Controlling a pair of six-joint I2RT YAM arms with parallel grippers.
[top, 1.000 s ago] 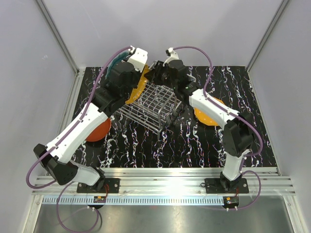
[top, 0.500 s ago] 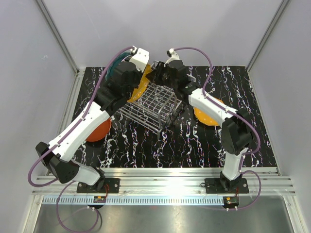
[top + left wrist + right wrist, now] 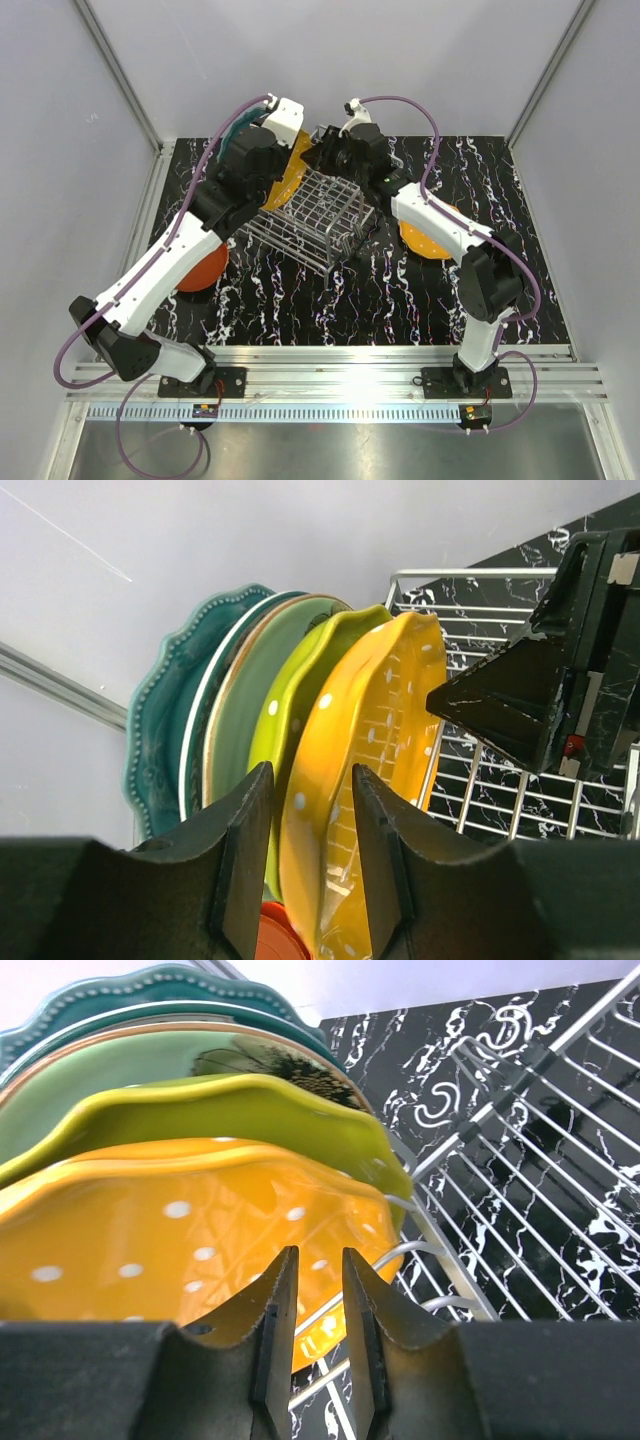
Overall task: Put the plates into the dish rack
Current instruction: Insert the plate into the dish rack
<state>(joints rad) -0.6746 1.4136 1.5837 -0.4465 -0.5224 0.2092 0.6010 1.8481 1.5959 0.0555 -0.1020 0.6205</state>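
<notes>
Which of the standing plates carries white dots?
The orange plate, last in the row beside the yellow-green plate; that plate shows dots too.

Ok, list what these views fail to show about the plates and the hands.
Top view: the standing plates, mostly hidden under the left arm.
Left wrist: whether the left hand clamps the dotted orange plate; its fingers cover the contact.
Right wrist: whether the right hand touches plate or dish rack wire; too close and overlapping.

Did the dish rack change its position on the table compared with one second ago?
No. In the top view the dish rack keeps the same spot and angle against the white veins of the table.
</notes>
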